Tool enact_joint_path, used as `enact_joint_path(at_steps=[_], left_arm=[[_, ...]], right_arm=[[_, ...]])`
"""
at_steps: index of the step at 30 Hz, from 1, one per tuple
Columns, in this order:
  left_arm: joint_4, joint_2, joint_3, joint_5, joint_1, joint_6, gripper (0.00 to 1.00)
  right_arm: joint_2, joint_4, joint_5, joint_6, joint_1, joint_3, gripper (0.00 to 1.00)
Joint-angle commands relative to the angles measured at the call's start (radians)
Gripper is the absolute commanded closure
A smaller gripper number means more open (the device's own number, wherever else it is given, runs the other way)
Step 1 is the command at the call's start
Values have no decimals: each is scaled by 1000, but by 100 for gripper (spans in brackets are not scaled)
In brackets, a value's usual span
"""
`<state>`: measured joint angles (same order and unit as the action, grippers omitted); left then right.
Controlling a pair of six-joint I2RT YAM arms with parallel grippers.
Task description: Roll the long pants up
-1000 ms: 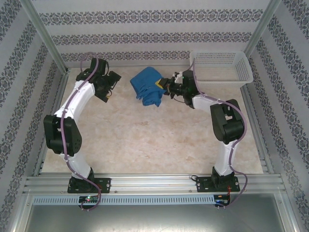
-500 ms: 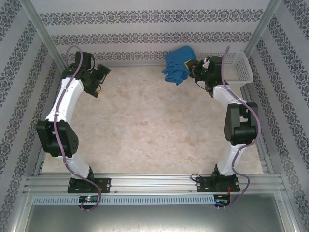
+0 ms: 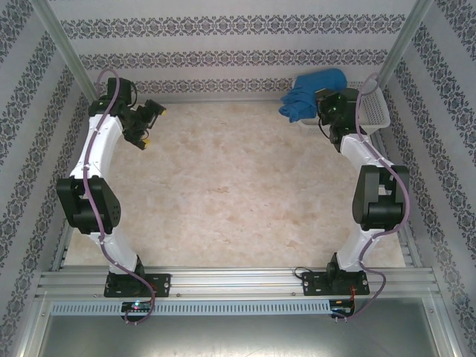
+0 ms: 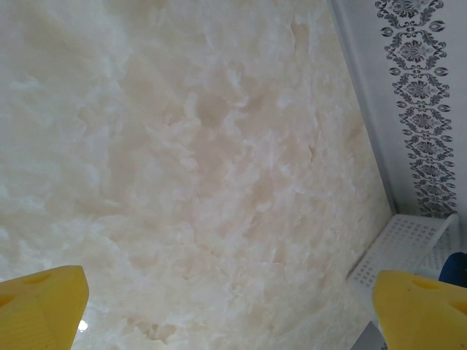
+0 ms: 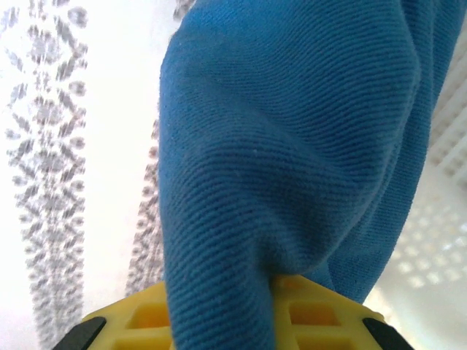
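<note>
- Carrying the long pants as a compact blue bundle, the right gripper is clamped on the cloth. Within the last second it has travelled from the middle of the far counter to the far right corner.
- The pants now hang clear of the counter, at the left end of the white basket.
- The left gripper stands wide and empty, and has drawn back to the far left.
- Judgement: rolling appears complete. Release into the basket is the likely remaining step.

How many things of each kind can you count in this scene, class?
pants: 1
basket: 1
robot arms: 2, left and right
total: 4
</note>
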<state>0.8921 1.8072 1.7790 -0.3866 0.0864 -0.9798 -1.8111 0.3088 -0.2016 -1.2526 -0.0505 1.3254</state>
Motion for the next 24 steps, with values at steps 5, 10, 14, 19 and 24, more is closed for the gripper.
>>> enact_joint_path(at_steps=[5,10,14,19,24], left_arm=[[50,55,84,-66,32,81,0],[54,89,117,-90,47,88,0],[75,134,180,-102,63,99,0],[72,174,216,-113,73,102,0],[49,200,232,-124,73,95,0]], right_arm=[[34,243,239,21,-13,32,100],[-25,273,366,21,-21,53,100],[-64,263,450,29,-38,66,100],[-106,262,531,40,-45,63,100],[-180,302,580,-9,-47,73,100]])
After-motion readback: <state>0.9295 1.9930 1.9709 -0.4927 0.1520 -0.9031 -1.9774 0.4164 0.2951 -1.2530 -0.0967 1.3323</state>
